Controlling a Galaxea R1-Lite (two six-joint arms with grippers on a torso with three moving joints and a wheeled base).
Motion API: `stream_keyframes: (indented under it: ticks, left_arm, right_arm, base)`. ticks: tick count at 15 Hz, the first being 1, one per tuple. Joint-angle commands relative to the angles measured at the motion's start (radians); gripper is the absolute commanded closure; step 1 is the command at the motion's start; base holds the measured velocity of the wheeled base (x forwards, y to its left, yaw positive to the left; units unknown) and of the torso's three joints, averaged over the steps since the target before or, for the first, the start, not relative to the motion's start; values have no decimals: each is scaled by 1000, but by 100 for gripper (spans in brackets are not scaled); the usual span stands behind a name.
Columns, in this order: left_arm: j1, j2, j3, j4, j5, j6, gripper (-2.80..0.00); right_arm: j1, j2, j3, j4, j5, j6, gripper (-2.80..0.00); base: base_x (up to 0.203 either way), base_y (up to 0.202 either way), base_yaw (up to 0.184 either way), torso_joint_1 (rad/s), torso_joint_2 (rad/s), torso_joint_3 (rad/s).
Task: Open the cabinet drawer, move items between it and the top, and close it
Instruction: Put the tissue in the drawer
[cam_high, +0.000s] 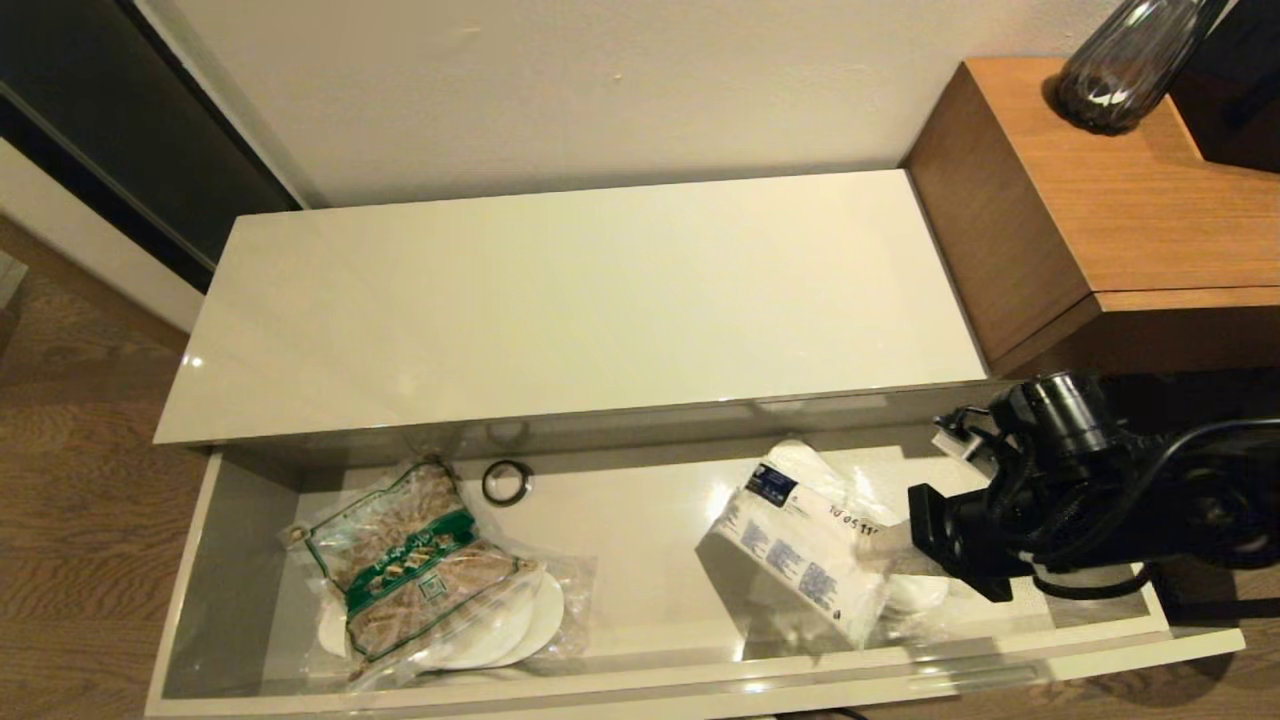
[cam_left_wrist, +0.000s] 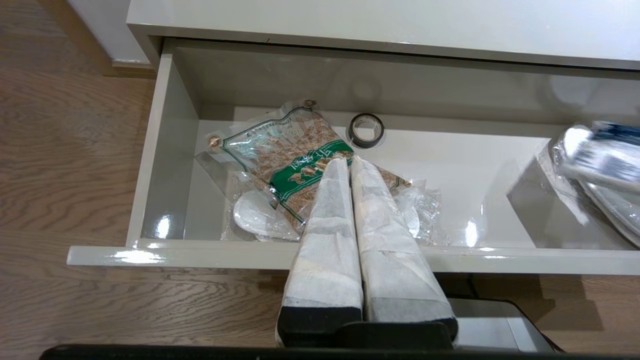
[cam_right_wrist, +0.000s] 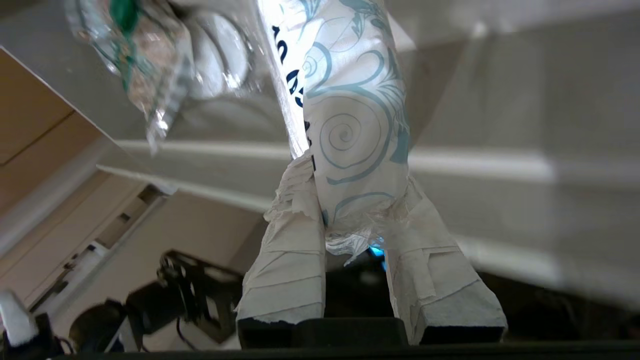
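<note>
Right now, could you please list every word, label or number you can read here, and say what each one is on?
No text here reads reliably.
White packet held in the right gripper: dark blue label and blue print, too small to read; dark marks along its edge, unclear.
Green-banded bag in the drawer: light characters on the band, too blurred to read.

The right gripper (cam_right_wrist: 357, 220) was seen from behind its two tape-wrapped fingers (cam_right_wrist: 285, 260), with the jaws pressed against the crumpled end of a white packet (cam_right_wrist: 355, 115). The packet was printed with pale blue swirls and dark blue lettering, and was sealed in clear film. Beyond it, a crinkly clear bag (cam_right_wrist: 145, 60) with a green band and brown contents was shown blurred, with a white slipper (cam_right_wrist: 220, 55) in plastic just beside it. Glossy cream drawer walls (cam_right_wrist: 500, 125) filled the background.
</note>
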Motion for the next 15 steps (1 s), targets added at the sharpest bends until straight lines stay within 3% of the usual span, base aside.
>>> stream_keyframes:
  ticks: [1, 5, 9, 12, 13, 15]
  left_arm:
    - [0, 1, 0, -1, 1, -1, 0]
    - [0, 1, 0, -1, 0, -1, 0]
    - [0, 1, 0, -1, 1, -1, 0]
    - [0, 1, 0, -1, 1, -1, 0]
    - [0, 1, 0, -1, 1, -1, 0]
    - [0, 1, 0, -1, 1, -1, 0]
  right_arm:
    - [2, 122, -7, -100, 18, 16, 0]
    - [2, 217, -5, -389, 15, 128, 0]
    - [2, 290, -27, -421, -78, 133, 0]
    - [0, 331, -48, -421, -96, 130, 0]
    - [0, 333, -49, -422, -103, 128, -280]
    - [-2, 326, -61, -420, -104, 128, -280]
  base:
    - [0, 0, 0, 0, 0, 0]
    - [0, 0, 0, 0, 0, 0]
    - [0, 0, 0, 0, 0, 0]
    - [0, 0, 0, 0, 0, 0]
    - [0, 0, 0, 0, 0, 0]
    - [0, 0, 0, 0, 0, 0]
